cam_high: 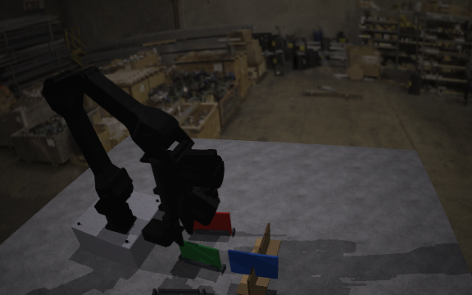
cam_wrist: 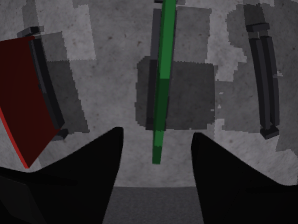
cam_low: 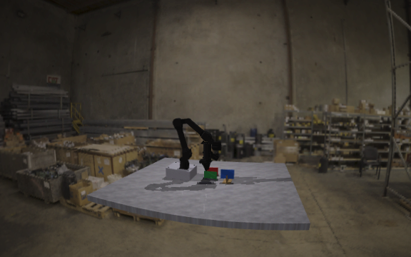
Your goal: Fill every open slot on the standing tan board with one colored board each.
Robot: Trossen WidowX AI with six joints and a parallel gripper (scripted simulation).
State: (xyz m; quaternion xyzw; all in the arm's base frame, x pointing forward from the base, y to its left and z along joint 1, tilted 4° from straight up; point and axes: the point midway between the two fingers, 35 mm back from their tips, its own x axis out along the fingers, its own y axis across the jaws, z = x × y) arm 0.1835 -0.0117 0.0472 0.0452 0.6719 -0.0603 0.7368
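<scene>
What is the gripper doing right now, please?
Gripper: open, holding nothing, its fingers apart with the green board between them, untouched.

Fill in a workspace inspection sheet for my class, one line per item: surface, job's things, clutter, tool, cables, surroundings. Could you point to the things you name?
Surface: grey tabletop point(cam_high: 328, 184) point(cam_low: 250, 203), shadows across it.
Job's things: blue board point(cam_high: 254, 264) point(cam_low: 227, 173) upright across the tan board point(cam_high: 266, 238); green board point(cam_high: 201, 254) point(cam_low: 210, 175) point(cam_wrist: 165, 65) and red board point(cam_high: 215, 223) point(cam_low: 214, 170) point(cam_wrist: 22, 95) in their holders; a third holder point(cam_wrist: 264, 82) holds no board.
Clutter: nothing seen on the tabletop.
Tool: the gripper point(cam_high: 184, 238) point(cam_low: 207, 168) point(cam_wrist: 157, 137) is open, fingers either side of the green board's line, not gripping.
Cables: nothing seen.
Surroundings: dim warehouse with crates point(cam_high: 198, 119) point(cam_low: 101, 164) and stocked shelves point(cam_high: 398, 45) point(cam_low: 326, 133).
</scene>
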